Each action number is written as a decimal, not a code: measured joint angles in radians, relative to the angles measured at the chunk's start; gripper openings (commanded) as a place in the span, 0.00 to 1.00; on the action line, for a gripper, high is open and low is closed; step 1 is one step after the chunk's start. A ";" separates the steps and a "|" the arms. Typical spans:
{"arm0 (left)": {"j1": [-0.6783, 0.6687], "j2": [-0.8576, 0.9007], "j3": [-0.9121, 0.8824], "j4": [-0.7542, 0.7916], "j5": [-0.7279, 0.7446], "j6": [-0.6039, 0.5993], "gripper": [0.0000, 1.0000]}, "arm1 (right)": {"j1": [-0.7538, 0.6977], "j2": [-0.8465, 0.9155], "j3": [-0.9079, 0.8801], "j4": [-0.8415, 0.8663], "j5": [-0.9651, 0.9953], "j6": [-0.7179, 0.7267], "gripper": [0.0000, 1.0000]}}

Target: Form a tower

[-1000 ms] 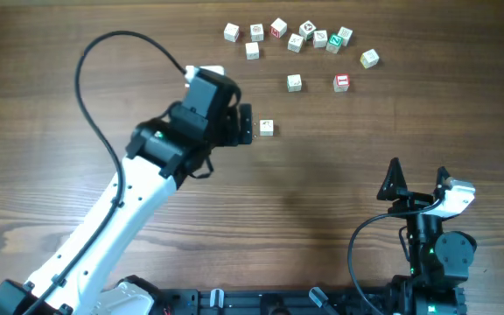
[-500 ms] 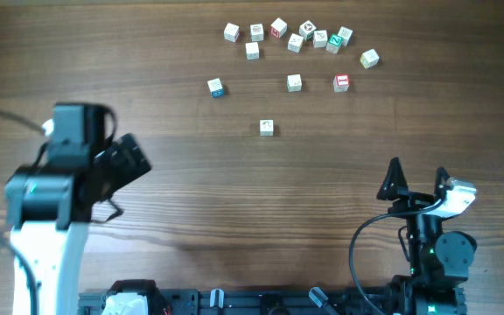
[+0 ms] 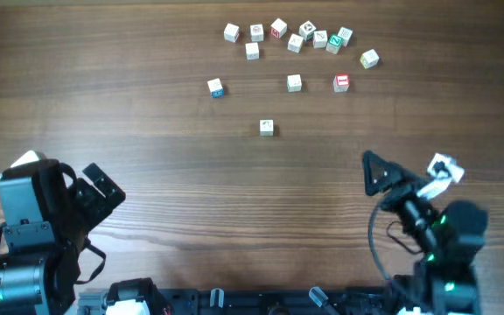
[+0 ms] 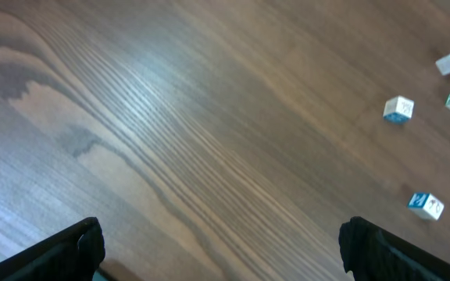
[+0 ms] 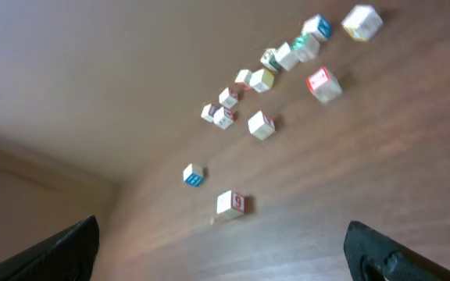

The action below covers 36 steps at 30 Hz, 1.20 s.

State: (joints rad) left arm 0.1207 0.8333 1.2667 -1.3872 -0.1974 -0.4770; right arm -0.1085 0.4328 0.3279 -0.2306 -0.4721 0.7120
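left arm: is being pulled back. A second ago it was being held right beside the tower (image 3: 266,128); now it is being parked at the near left corner of the table (image 3: 147,114).
left gripper (image 4: 223,250): is being held wide, with nothing between the fingers.
right gripper (image 5: 225,250): is also being held wide and empty. Since a second ago it is being swung a little toward the table's middle, well apart from every cube.
tower: is being left standing alone mid-table, unmoved by the retreat and nearer the arms than any other cube. From above only its white top is being shown, so its height cannot be told. A red-marked face is being shown in the right wrist view (image 5: 230,204).
blue cube (image 3: 215,87): is being uncovered by the retreat, beyond and left of the tower, apart from it.
loose cubes (image 3: 296,37): are being left scattered along the far side, with a red cube (image 3: 341,83) nearer.
meaning: a placement is being judged complete, since the tower is being touched by nothing.
next: the right arm's shift is perhaps being made toward another cube; this is being judged only.
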 measured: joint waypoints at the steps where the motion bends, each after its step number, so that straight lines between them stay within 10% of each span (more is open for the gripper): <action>1: 0.000 0.000 0.000 -0.002 0.000 0.000 1.00 | 0.000 0.129 0.111 -0.053 -0.004 -0.061 0.99; 7: 0.000 0.000 0.000 0.002 0.000 0.000 1.00 | 0.085 0.737 0.768 -0.558 0.135 -0.326 1.00; 16: 0.000 0.001 0.000 0.000 0.000 0.000 1.00 | 0.309 1.127 0.943 -0.486 0.223 -0.422 0.99; 25: 0.000 0.000 0.000 0.000 0.000 0.000 1.00 | 0.420 1.727 1.478 -0.502 0.434 -0.455 0.98; 29: 0.000 0.000 0.000 0.000 0.000 0.000 1.00 | 0.443 1.879 1.515 -0.387 0.471 -0.464 0.84; 36: 0.000 0.000 0.000 0.000 0.000 0.000 1.00 | 0.462 1.929 1.515 -0.353 0.526 -0.436 0.28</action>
State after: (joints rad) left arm 0.1207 0.8330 1.2667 -1.3876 -0.1974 -0.4774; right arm 0.3538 2.3615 1.8431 -0.5835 0.0544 0.2756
